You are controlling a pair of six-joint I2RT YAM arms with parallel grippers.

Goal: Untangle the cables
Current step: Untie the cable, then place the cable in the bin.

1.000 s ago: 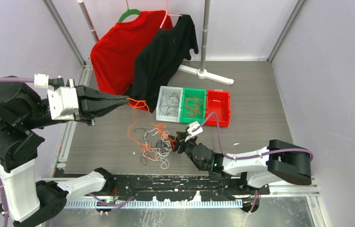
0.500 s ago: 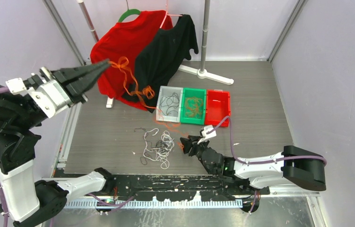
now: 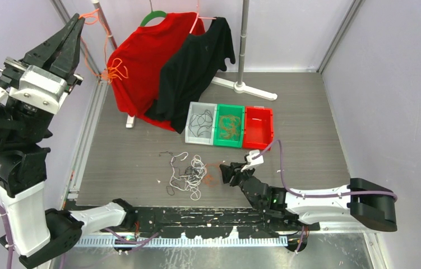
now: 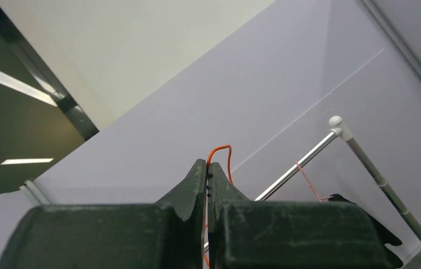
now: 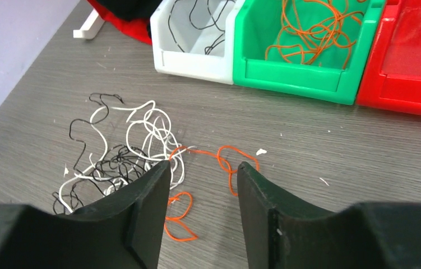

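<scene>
Here a black-and-white tangle of cables (image 3: 187, 175) lies on the desk (image 3: 309, 112), with a loose orange cable (image 5: 230, 174) just beside it. The right claw (image 5: 203, 168) hovers over that orange one, jaws apart and empty. High at the left, the left claw (image 3: 77, 22) pinches a dangling orange cable (image 3: 111, 70).

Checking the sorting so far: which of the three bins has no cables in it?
The red bin, at the row's right end: bare inside. The white bin holds black cables, the green bin orange cables.
</scene>
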